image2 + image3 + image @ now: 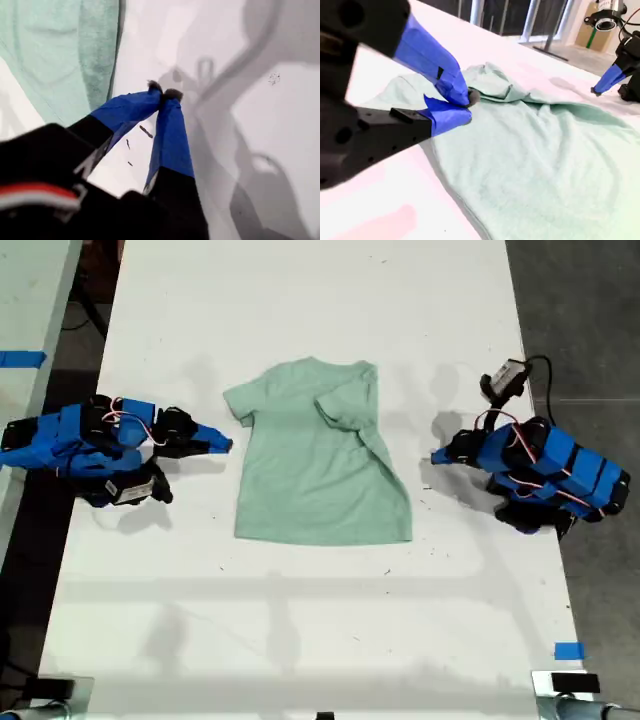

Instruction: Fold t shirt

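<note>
Mint-green t shirt (315,480) lies flat mid white table (300,620), collar at 12 o'clock and hem at 6 in the exterior view, wrinkled, with the sleeve on the exterior view's right folded in over the chest. Only the exterior view shows the whole shirt and both arms. The first wrist view catches just a strip of its edge (75,45). The second wrist view shows the creases up close (535,145). My first gripper (437,455) sits at 3 o'clock of the shirt, jaws clenched, tips touching, empty over bare table. My second gripper (226,445) is at 9 o'clock, just beside the flat sleeve, tips pressed together (467,102), no cloth seen between them.
</note>
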{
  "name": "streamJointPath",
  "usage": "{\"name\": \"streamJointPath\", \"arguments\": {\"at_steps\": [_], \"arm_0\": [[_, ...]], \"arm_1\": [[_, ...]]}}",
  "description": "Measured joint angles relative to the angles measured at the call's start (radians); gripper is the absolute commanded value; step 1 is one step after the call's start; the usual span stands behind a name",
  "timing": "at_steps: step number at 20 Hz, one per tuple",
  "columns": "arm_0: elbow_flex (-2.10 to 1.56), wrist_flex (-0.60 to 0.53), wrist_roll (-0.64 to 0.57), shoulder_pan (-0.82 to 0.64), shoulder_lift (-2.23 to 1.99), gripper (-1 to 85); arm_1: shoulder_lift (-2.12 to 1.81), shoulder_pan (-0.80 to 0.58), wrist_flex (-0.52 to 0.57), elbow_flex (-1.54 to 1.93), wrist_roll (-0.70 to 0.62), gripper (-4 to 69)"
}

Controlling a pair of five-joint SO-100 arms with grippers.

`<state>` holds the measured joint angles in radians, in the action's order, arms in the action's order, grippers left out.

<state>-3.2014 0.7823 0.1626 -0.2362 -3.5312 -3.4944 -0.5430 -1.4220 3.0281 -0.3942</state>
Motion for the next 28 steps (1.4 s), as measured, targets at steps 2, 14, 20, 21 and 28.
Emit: {"name": "streamJointPath", "arguments": {"at_steps": [2,14,20,21,28], "arm_0": [[0.034,0.0,0.005,0.018,0.018,-0.3],[1.519,0.634,-0.267,-0.368,1.647,28.7],[1.609,0.65,-0.477,-0.532,1.936,28.9],[1.609,0.64,-0.482,-0.557,1.936,28.6],[1.327,0.416,-0.499,-0.646,1.988,27.9]], "arm_1": [[0.0,-0.003,0.0,0.0,0.0,2.2],[0.0,-0.006,0.0,0.0,0.0,2.0],[0.0,-0.006,0.0,0.0,-0.002,2.0],[0.0,-0.006,0.0,0.0,-0.002,2.0],[0.0,-0.006,0.0,0.0,-0.002,2.0]]}}
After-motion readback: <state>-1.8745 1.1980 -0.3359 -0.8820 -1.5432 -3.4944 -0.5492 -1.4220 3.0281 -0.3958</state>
